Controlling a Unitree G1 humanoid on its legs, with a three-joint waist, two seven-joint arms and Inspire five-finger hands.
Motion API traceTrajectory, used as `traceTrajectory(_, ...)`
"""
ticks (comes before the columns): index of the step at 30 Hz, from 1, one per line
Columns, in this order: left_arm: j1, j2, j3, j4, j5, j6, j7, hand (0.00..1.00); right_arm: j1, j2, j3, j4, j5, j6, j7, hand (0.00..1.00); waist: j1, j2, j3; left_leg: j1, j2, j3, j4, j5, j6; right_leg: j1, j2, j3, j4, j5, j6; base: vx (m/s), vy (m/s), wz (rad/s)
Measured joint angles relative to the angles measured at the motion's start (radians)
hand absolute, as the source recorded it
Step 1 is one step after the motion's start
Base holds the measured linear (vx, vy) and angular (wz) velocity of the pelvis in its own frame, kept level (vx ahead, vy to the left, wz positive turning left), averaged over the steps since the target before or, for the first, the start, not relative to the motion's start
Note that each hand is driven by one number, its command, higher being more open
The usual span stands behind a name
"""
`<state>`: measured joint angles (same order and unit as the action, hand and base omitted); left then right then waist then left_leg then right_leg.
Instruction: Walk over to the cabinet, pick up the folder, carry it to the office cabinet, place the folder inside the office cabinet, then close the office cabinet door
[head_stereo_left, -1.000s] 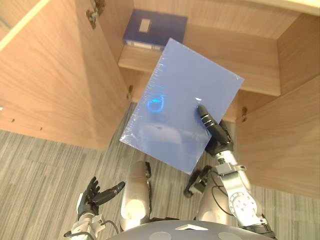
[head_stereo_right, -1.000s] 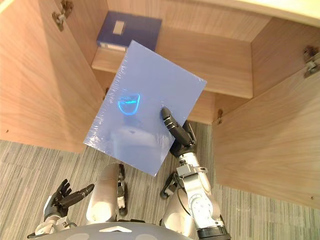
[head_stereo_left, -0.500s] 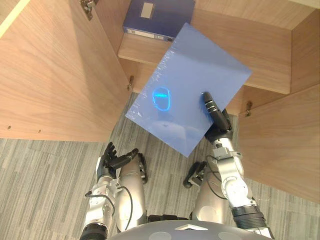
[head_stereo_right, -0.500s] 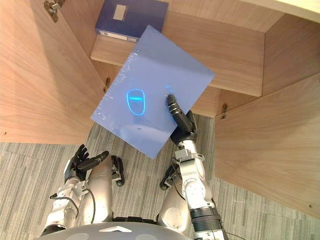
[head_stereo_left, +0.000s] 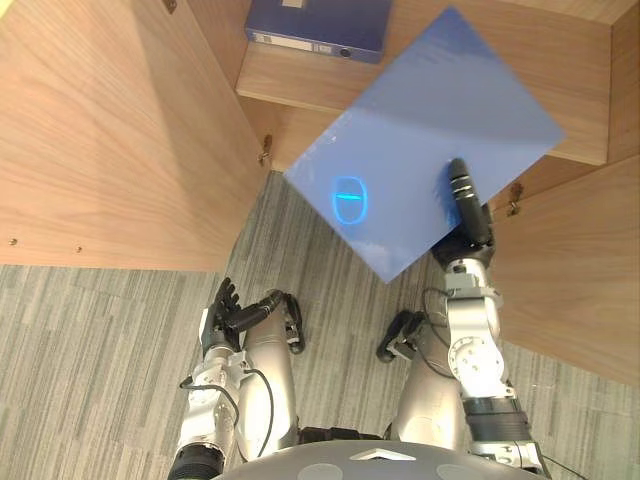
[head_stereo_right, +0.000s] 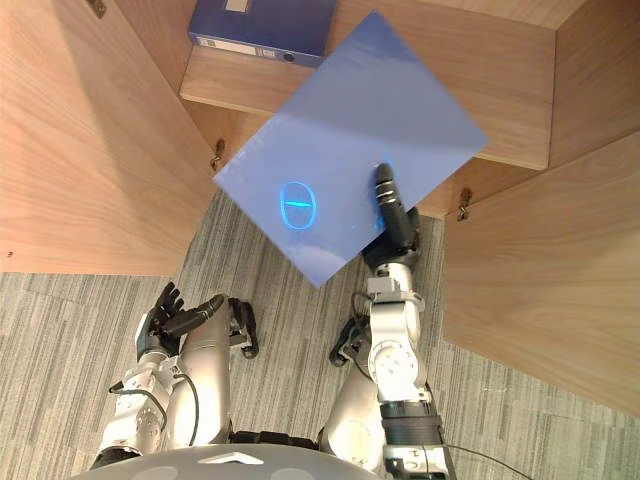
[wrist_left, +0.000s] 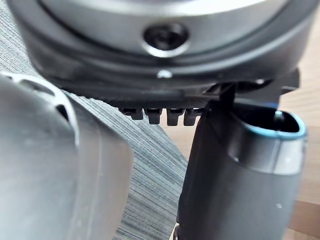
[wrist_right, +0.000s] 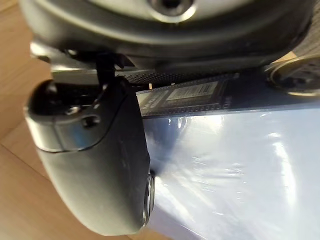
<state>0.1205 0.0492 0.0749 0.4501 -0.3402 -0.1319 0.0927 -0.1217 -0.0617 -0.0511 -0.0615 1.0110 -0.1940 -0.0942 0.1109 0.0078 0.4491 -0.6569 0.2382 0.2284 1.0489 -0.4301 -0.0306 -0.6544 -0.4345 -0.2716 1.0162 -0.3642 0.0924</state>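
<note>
1. Fingers of our left hand are straight and slightly spread, with the thumb out to one side. They hold nothing, and the hand hangs low on our left, over the carpet.
2. Our right hand is raised in front of us and pinches the folder by the edge nearest us, on the right. The thumb lies flat along the top face, and our right wrist view shows it pressed onto the glossy cover. The fingers underneath are hidden, so we cannot tell how they lie.
3. We see the folder as a flat, light blue sheet held tilted in the air at the mouth of the open cabinet. It sits between the left door and the right door.
4. Its far corner reaches over the shelf, and its near corner hangs over the carpet. We cannot tell whether it touches the shelf.
5. We see a bright oval glint on the folder's top face, left of the thumb.
6. We also see a dark blue binder lying flat at the left end of the shelf, just beside the folder's far-left edge.
</note>
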Motion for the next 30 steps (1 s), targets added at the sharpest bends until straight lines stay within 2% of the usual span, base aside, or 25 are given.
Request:
traceTrajectory(3, 0.001, 0.006, -0.010, -0.001, 0.000, 0.001, 0.001, 1.00, -0.119, -0.027, -0.084, 0.032, 0.036, -0.022, -0.041, 0.00, -0.001, 0.003, -0.001, -0.001, -0.001, 0.000, 0.003, 0.001, 0.001, -0.006, -0.002, 0.005, 0.011, 0.000, -0.001, 0.00, 0.000, 0.00)
traceTrajectory(6, 0.001, 0.014, -0.029, -0.012, -0.004, 0.001, -0.001, 1.00, -0.264, -0.118, -0.150, 0.125, 0.081, -0.052, -0.085, 0.00, -0.002, 0.015, -0.003, -0.008, -0.001, -0.003, 0.016, 0.001, 0.001, -0.017, -0.004, 0.011, 0.028, -0.004, -0.005, -0.01, -0.006, 0.00)
traceTrajectory(11, 0.002, 0.017, -0.058, -0.017, -0.007, 0.002, -0.008, 1.00, -0.406, -0.215, -0.213, 0.234, 0.143, -0.075, -0.143, 0.00, -0.003, 0.047, -0.010, -0.034, 0.000, -0.011, 0.032, 0.004, 0.004, -0.046, -0.004, 0.018, 0.052, -0.006, -0.009, -0.05, -0.018, 0.00)
traceTrajectory(19, 0.004, 0.027, -0.083, -0.004, -0.014, 0.002, -0.016, 1.00, -0.547, -0.223, -0.255, 0.348, 0.194, -0.083, -0.223, 0.00, -0.004, 0.068, -0.023, -0.042, 0.001, -0.006, 0.032, 0.008, 0.004, -0.066, -0.002, 0.029, 0.057, -0.005, -0.011, -0.01, -0.004, -0.02)
traceTrajectory(30, 0.009, 0.028, -0.109, 0.039, -0.051, 0.003, -0.042, 1.00, -0.781, -0.352, -0.295, 0.517, 0.272, -0.116, -0.274, 0.00, 0.007, 0.092, -0.037, -0.055, -0.020, -0.009, 0.032, 0.020, 0.013, -0.075, -0.033, 0.029, 0.071, -0.005, -0.011, -0.01, 0.020, 0.06)
